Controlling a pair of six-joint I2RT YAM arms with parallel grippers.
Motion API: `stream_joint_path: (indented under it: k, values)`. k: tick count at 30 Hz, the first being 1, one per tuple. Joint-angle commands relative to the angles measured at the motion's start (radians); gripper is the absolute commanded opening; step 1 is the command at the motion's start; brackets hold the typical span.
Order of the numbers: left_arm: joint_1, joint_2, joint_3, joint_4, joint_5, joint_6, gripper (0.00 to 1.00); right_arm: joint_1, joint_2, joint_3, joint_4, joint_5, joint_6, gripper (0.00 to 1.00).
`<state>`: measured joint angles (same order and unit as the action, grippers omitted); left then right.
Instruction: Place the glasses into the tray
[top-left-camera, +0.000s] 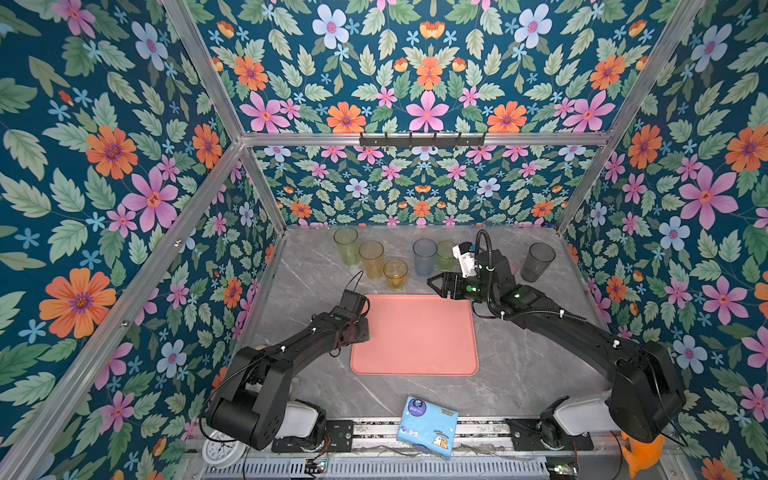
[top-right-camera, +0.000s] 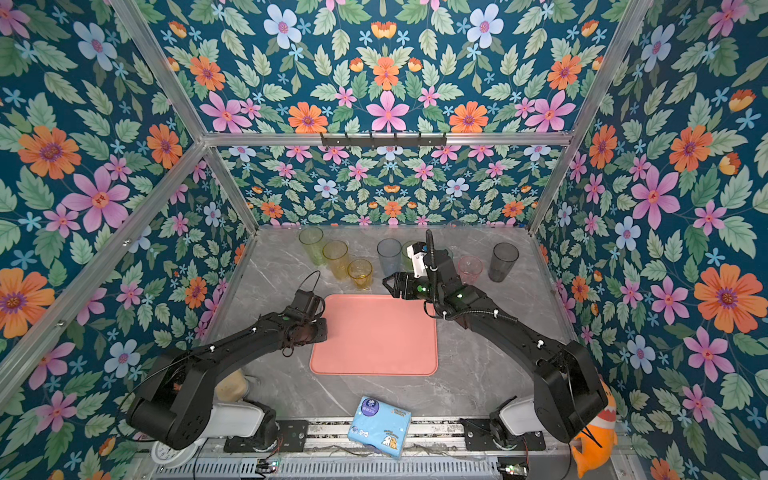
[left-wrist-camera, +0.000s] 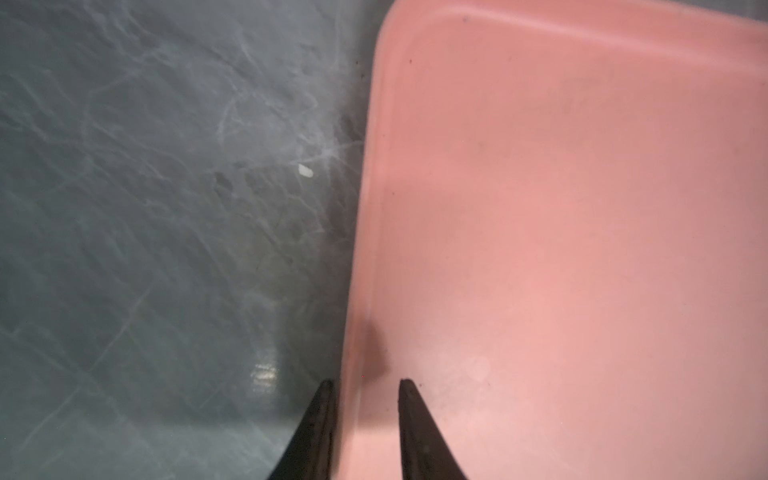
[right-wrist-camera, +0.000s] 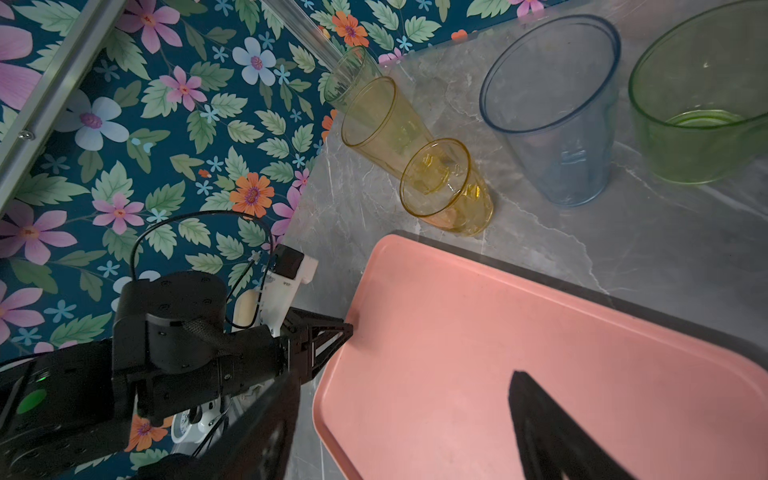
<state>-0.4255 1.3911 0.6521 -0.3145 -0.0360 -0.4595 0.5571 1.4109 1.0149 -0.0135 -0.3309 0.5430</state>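
- tray (top-left-camera: 415, 345): pink, laid flat in the middle of the tabletop (top-left-camera: 519, 374); nothing is seen in it.
- glasses: all stood upright on the tabletop beyond the tray's far edge, none in the tray. They are listed below from left to right as seen in both top views.
- yellow-green glass (top-left-camera: 345, 245): tall, set farthest back.
- tall amber glass (top-left-camera: 371, 259): placed just beside the yellow-green glass.
- short amber glass (top-left-camera: 395, 274): the one nearest the tray, close to its far edge.
- blue glass (top-left-camera: 424, 257): tall, set apart from the amber pair.
- green glass (top-left-camera: 445, 253): short, just beside the blue glass and partly hidden by the right arm.
- pink glass (top-right-camera: 470, 269): short, seen behind the right arm.
- dark glass (top-left-camera: 537, 262): tall, smoky, set far right and well apart from the tray.
- left gripper (left-wrist-camera: 365, 386): lowered at the tray's left edge. The jaws are drawn to a narrow gap, one tip over the tabletop and one over the tray, with the rim between. Whether the rim is pinched cannot be told.
- right gripper (top-left-camera: 434, 288): held above the tray's far edge, towards its right corner. The jaws are spread wide, with nothing between them.
- packet (top-left-camera: 428, 428): light blue, laid at the front edge.
- clock (top-left-camera: 220, 451): white, found at the front left.
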Motion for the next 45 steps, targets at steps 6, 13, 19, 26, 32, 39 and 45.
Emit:
stream_joint_path:
  k: [6,13,19,26,32,39,45]
  values:
    - [0.001,0.056,0.009,0.025,-0.008,0.045,0.12,0.003,0.005,0.013,-0.036,0.036,-0.008,0.8]
    - [0.001,0.064,0.009,0.053,0.031,0.074,0.11,0.003,0.015,0.032,-0.082,0.091,-0.012,0.78]
    - [-0.012,0.061,0.007,0.073,0.066,0.086,0.11,0.002,0.026,0.038,-0.109,0.112,-0.011,0.78]
    - [-0.055,0.047,-0.012,0.077,0.058,0.063,0.1,0.003,0.019,0.037,-0.141,0.15,-0.009,0.78]
    - [-0.078,0.003,-0.049,0.057,0.025,-0.006,0.08,0.004,0.03,0.047,-0.148,0.147,-0.008,0.78]
    - [-0.13,-0.034,-0.069,0.061,0.016,-0.058,0.09,0.003,0.049,0.054,-0.144,0.133,0.004,0.78]
    - [-0.147,-0.024,-0.062,0.078,0.015,-0.082,0.09,0.003,0.046,0.047,-0.154,0.136,0.01,0.78]
